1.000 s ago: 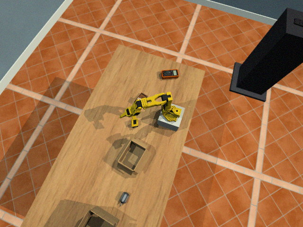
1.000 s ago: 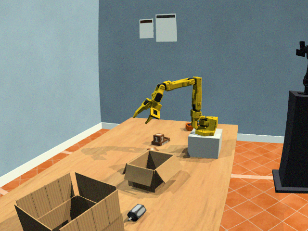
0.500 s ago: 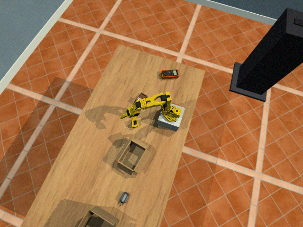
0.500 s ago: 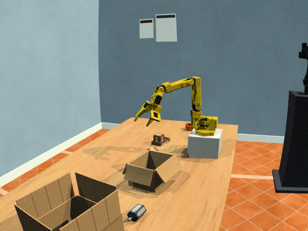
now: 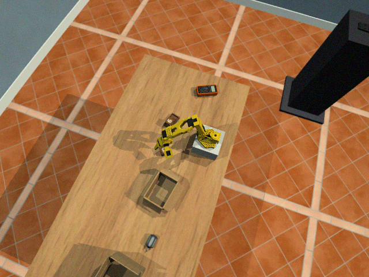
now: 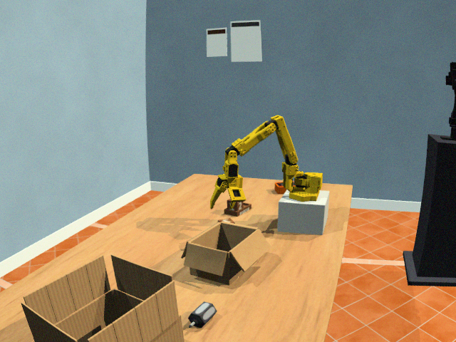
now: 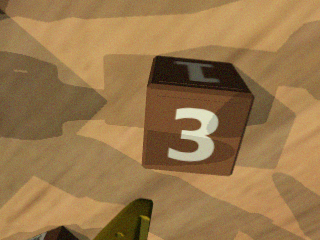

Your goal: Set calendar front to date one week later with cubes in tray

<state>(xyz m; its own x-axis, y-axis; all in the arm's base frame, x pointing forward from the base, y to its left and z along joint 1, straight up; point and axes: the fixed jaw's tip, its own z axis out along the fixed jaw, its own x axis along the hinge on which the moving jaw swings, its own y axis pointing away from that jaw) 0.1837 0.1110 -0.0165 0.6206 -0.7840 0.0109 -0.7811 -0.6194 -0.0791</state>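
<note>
A loose brown cube [image 5: 161, 152] [image 6: 226, 221] [image 7: 195, 132] sits on the table. The wrist view shows a white 3 on its top and a shaded 1 on one side; in the exterior view the box largely hides it. The small brown tray [image 5: 179, 117] [image 6: 243, 210] holds the other cube [image 5: 169, 121] [image 6: 234, 204] at one end; its top reads 6 or 9 in the top view, and its front digit is not readable. My gripper [image 5: 162, 151] [image 6: 222, 206] is open and empty above the loose cube, pointing down. One fingertip shows in the wrist view, beside the cube.
An open cardboard box [image 5: 170, 199] [image 6: 250, 250] stands near the loose cube. A larger box [image 5: 128, 262] [image 6: 162, 309] and a small grey motor-like object [image 5: 151, 240] [image 6: 203, 313] are farther off. An orange multimeter [image 5: 206, 90] [image 6: 279, 188] lies beyond the tray.
</note>
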